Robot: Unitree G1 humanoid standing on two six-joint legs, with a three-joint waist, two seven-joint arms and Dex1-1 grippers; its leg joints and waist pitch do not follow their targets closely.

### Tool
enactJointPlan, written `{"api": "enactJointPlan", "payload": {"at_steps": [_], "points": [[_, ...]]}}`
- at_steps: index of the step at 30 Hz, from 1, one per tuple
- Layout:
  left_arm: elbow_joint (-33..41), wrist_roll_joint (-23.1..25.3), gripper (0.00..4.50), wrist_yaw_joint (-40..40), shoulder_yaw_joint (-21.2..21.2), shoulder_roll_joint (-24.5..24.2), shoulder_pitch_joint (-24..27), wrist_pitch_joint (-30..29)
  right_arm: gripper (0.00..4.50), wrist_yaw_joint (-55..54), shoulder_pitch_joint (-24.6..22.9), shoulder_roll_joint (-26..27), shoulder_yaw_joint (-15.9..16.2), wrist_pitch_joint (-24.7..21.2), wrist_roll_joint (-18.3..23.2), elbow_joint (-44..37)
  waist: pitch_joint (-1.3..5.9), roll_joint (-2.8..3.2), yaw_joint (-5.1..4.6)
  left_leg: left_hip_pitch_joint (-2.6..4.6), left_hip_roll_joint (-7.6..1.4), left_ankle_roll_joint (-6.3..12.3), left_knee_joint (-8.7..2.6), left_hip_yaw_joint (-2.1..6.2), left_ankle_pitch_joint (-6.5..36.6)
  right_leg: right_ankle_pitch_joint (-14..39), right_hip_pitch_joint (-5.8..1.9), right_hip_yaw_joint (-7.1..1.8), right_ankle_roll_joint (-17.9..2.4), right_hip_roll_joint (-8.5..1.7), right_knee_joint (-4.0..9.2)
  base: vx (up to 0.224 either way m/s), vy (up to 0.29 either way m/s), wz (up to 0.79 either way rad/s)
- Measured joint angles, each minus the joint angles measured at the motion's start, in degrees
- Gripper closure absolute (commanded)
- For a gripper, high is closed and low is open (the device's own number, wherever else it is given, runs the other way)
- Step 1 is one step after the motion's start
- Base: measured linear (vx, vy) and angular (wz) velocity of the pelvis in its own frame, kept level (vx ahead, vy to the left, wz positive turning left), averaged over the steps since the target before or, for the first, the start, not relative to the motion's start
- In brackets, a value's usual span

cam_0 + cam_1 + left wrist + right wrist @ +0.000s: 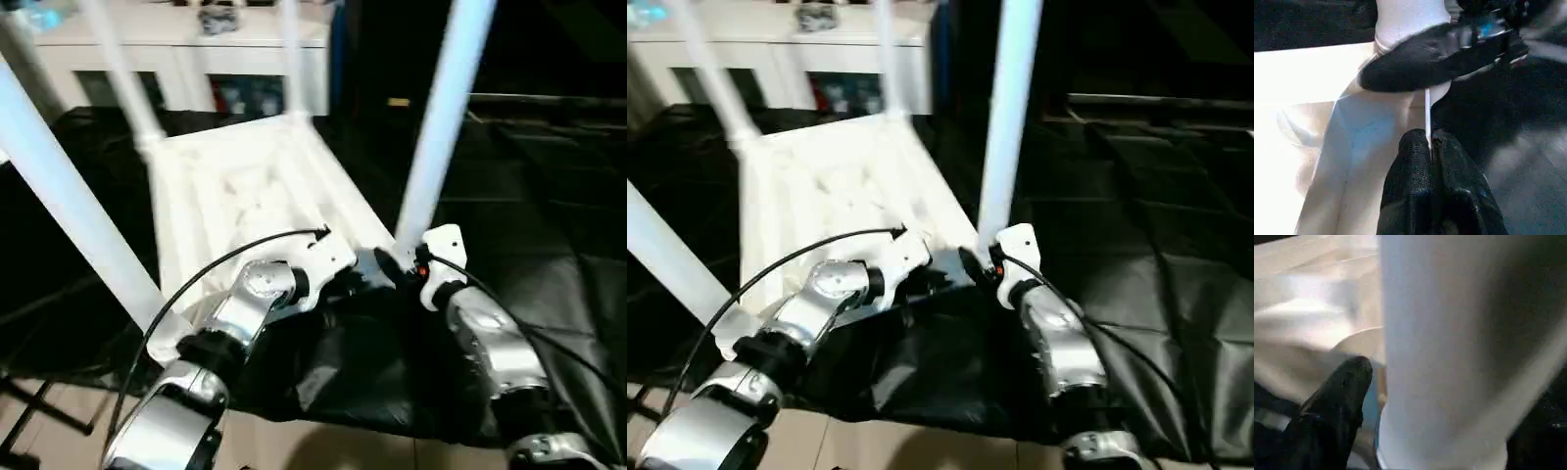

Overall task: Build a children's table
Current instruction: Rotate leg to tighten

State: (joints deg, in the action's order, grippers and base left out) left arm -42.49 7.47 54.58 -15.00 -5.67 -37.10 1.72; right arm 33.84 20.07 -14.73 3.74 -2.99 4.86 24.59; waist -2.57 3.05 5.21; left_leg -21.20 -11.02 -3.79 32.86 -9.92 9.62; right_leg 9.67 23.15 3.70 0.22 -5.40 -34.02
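The small white plastic children's table lies upside down on a black sheet, its rectangular rimmed top flat and its long tapered round white legs pointing up. Take the near right leg as the landmark: it rises from the corner socket of the top closest to the robot's right side, and its long axis runs almost straight up, leaning slightly away from the top.

The right gripper sits at the foot of that leg, level with the socket. In the right wrist view the leg stands right in front of the camera, with one black finger on one side of it and a dark edge that may be the other finger on the far side. The fingers look spread to either side of the leg's base; whether they press on it or stand just clear, I cannot tell.

The left gripper comes in from the other side of the same leg, along the near edge of the top. Its fingers are together, pinched on the thin upright white rim of the top, just beside the landmark leg's socket.

So the right arm is nearer the leg, and the left seems to steady the top. My reading is that this last leg is being seated: any push should go down along the leg's axis into the socket, while the pinch on the rim keeps the top from sliding on the sheet.
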Motion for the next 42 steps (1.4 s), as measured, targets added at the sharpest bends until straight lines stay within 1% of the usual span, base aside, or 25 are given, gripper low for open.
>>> {"api": "enactJointPlan", "payload": {"at_steps": [3, 5, 7, 9, 10, 15, 16, 17, 19, 21, 22, 23, 25, 28, 30, 32, 38, 42], "points": [[1.19, -1.17, 4.5, 4.91, -0.16, -2.15, 1.02, 1.09, 0.7, 8.18, -2.58, -3.96, 1.73, -0.97, 1.72, -4.2, -0.01, 0.01, 0.45, 0.0, 0.0, 0.0, 0.02, 0.0, 0.0, 0.01, -0.01, 0.0, 0.01, 0.0, -0.01, 0.0, 0.0, 0.0], [1.42, -1.64, 4.5, 7.39, -0.26, -2.88, 1.23, 1.43, 0.7, 12.08, -3.39, -5.79, 1.89, -2.12, 2.74, -5.85, -0.02, -0.01, 0.62, -0.03, -0.01, 0.01, 0.09, 0.0, 0.0, 0.0, -0.02, -0.01, 0.01, 0.0, -0.04, 0.0, 0.0, 0.0], [1.82, -2.61, 4.5, 10.66, -0.69, -4.01, 1.52, 1.57, 0.7, 17.08, -4.86, -8.17, 2.45, -3.27, 4.58, -8.21, -0.03, -0.03, 1.0, -0.04, -0.02, 0.01, 0.12, -0.01, 0.0, 0.01, -0.02, -0.03, 0.01, 0.0, -0.03, 0.0, 0.0, 0.0], [2.2, -3.34, 4.5, 12.93, -0.92, -4.98, 1.7, 1.65, 0.7, 20.33, -5.22, -9.63, 3.05, -3.76, 5.79, -9.21, -0.04, -0.05, 1.13, -0.06, -0.03, 0.01, 0.14, 0.0, 0.0, 0.0, -0.01, -0.03, 0.01, 0.0, -0.04, 0.0, 0.0, 0.0], [2.48, -3.75, 4.5, 14.37, -1.07, -5.49, 1.91, 1.75, 0.7, 22.33, -5.97, -10.52, 3.46, -3.87, 6.63, -10.41, -0.05, -0.06, 1.38, -0.07, -0.04, 0.01, 0.13, 0.0, 0.0, 0.01, -0.02, -0.01, 0.01, 0.0, -0.04, 0.0, 0.0, 0.0], [3.36, -4.46, 4.5, 18.89, -1.32, -7.05, 2.6, 1.96, 0.7, 27.84, -6.25, -12.14, 4.69, -5.78, 8.97, -13.2, -0.06, -0.09, 1.5, -0.13, -0.06, 0.01, 0.14, 0.0, 0.0, 0.01, -0.01, 0.0, 0.02, 0.0, -0.04, 0.0, 0.0, 0.0], [3.36, -4.47, 4.5, 19.25, -1.35, -7.08, 2.61, 2.02, 0.87, 28.46, -6.25, -12.29, 4.75, -5.94, 9.04, -13.39, -0.07, -0.1, 1.55, -0.14, -0.06, 0.01, 0.16, 0.0, 0.0, 0.01, -0.01, 0.0, 0.02, 0.0, -0.03, 0.0, 0.0, 0.0], [3.36, -4.47, 4.5, 19.5, -1.36, -7.13, 2.6, 2.04, 0.87, 28.77, -6.25, -12.45, 4.85, -6.24, 9.04, -13.57, -0.07, -0.11, 1.53, -0.15, -0.06, 0.01, 0.18, 0.0, 0.0, 0.01, -0.01, -0.01, 0.02, 0.0, -0.03, 0.0, 0.0, 0.0], [3.36, -4.61, 4.5, 19.93, -1.38, -7.27, 2.6, 2.05, 1.08, 28.98, -6.23, -12.66, 5.14, -6.47, 8.95, -13.81, -0.09, -0.14, 1.51, -0.15, -0.06, 0.0, 0.19, 0.0, 0.0, 0.01, -0.01, -0.01, 0.02, -0.01, -0.03, 0.0, 0.0, 0.0], [3.36, -4.83, 4.5, 20.09, -1.44, -7.43, 2.6, 2.05, 1.14, 28.97, -6.18, -12.73, 5.25, -6.18, 8.68, -13.81, -0.09, -0.13, 1.53, -0.15, -0.06, 0.0, 0.18, 0.0, 0.0, 0.01, -0.01, -0.01, 0.02, 0.0, -0.04, 0.0, 0.0, 0.0], [3.36, -4.88, 4.5, 20.13, -1.47, -7.43, 2.6, 2.05, 1.31, 28.95, -6.14, -12.81, 5.25, -5.91, 8.41, -13.8, -0.09, -0.13, 1.54, -0.15, -0.06, 0.0, 0.17, 0.0, 0.0, 0.02, -0.01, 0.0, 0.03, 0.0, -0.04, 0.0, 0.0, 0.0], [3.36, -4.89, 4.5, 20.14, -1.48, -7.43, 2.6, 2.06, 1.31, 28.95, -6.14, -12.93, 5.28, -5.71, 8.3, -13.79, -0.09, -0.13, 1.55, -0.15, -0.06, 0.0, 0.17, 0.0, 0.0, 0.02, -0.01, 0.0, 0.03, 0.0, -0.03, 0.0, 0.0, 0.0], [3.36, -4.9, 4.5, 20.17, -1.52, -7.43, 2.6, 2.06, 1.56, 28.95, -6.12, -13.07, 5.31, -5.59, 8.09, -13.79, -0.09, -0.13, 1.57, -0.15, -0.06, 0.0, 0.17, 0.0, 0.0, 0.03, -0.01, 0.0, 0.04, 0.0, -0.03, 0.0, 0.0, 0.0], [3.36, -4.9, 4.5, 20.33, -1.58, -7.39, 2.6, 2.11, 1.67, 28.94, -6.12, -13.33, 5.31, -5.59, 8.02, -13.83, -0.08, -0.13, 1.69, -0.15, -0.06, 0.0, 0.18, 0.0, 0.0, 0.03, -0.01, -0.01, 0.05, -0.01, -0.04, 0.0, 0.0, 0.0], [3.35, -4.89, 4.5, 20.34, -1.59, -7.37, 2.6, 2.26, 1.95, 28.94, -6.13, -13.45, 5.32, -5.59, 7.95, -13.97, -0.09, -0.13, 1.74, -0.15, -0.06, 0.0, 0.18, 0.0, 0.0, 0.03, -0.01, 0.0, 0.05, -0.01, -0.04, 0.0, 0.0, 0.0], [3.31, -4.89, 4.5, 20.31, -1.61, -7.38, 2.63, 2.29, 1.99, 28.94, -6.2, -13.57, 5.31, -5.44, 7.91, -14.39, -0.08, -0.13, 1.75, -0.15, -0.06, 0.0, 0.18, 0.0, 0.0, 0.03, -0.01, -0.01, 0.05, -0.01, -0.05, 0.0, 0.0, 0.0], [3.28, -4.88, 4.5, 20.21, -1.64, -7.4, 2.67, 2.29, 2.4, 28.91, -6.25, -13.65, 5.29, -4.95, 7.82, -15.18, -0.08, -0.13, 1.7, -0.13, -0.06, 0.0, 0.18, 0.0, 0.0, 0.03, -0.02, -0.01, 0.05, 0.0, -0.05, 0.0, 0.0, 0.0], [3.28, -4.88, 4.5, 20.2, -1.65, -7.41, 2.7, 2.29, 2.46, 28.89, -6.29, -13.63, 5.29, -4.98, 7.85, -15.29, -0.07, -0.12, 1.68, -0.12, -0.06, 0.0, 0.18, 0.0, 0.0, 0.03, -0.02, -0.01, 0.05, -0.01, -0.05, 0.0, 0.0, 0.0]]}}
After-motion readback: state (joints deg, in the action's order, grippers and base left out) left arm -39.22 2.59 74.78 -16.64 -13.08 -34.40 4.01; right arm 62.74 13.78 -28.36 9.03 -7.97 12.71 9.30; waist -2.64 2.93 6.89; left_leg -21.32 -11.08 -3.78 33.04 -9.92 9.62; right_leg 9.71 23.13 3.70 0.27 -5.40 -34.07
